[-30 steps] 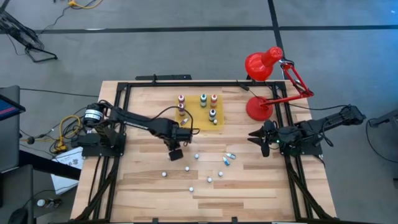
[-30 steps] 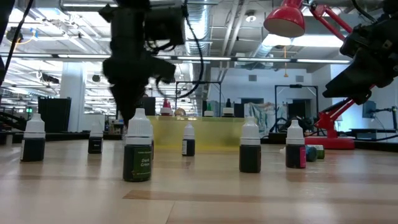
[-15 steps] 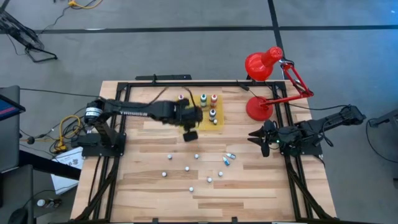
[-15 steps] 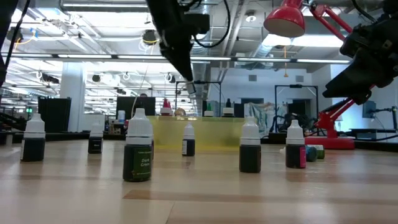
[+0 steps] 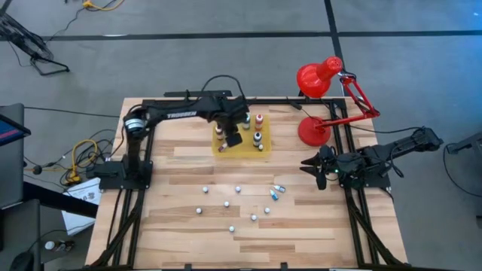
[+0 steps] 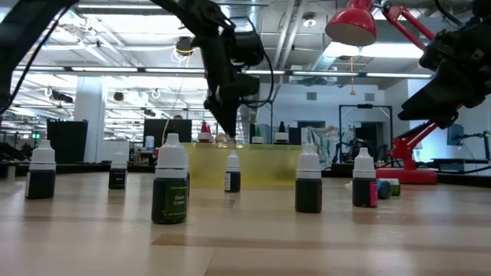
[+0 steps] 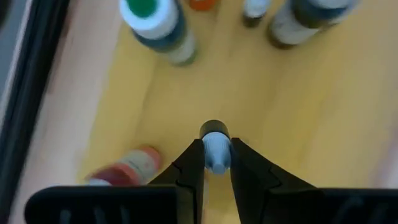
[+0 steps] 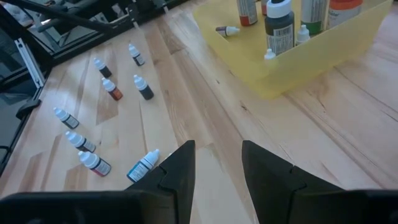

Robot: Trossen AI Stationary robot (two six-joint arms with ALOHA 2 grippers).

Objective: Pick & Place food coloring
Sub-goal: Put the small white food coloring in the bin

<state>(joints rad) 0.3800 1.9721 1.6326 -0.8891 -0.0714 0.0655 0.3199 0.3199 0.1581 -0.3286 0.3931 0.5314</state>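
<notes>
1. Left gripper (image 7: pixel 216 163) over yellow mat (image 5: pixel 245 147), fingers clamped on one small bottle (image 7: pixel 215 149) w/ pale cap, held above mat surface.
2. Same gripper in high view (image 5: pixel 233 140) sits above mat's left half; low view shows it hanging above mat's far side.
3. On mat near gripper: several upright bottles, incl. green-capped one (image 7: pixel 153 26); one reddish bottle (image 7: pixel 127 167) lying on its side.
4. Loose bottles (image 5: pixel 238 189) scattered on table (image 5: pixel 173 226) between mat and front edge, approx. nine, most upright; a blue one (image 8: pixel 143 167) lies flat.
5. Right gripper (image 8: pixel 217 162) parked at table's right side, fingers apart, nothing held.
6. Red desk lamp (image 5: pixel 320 79) at far right corner, well apart from mat.
</notes>
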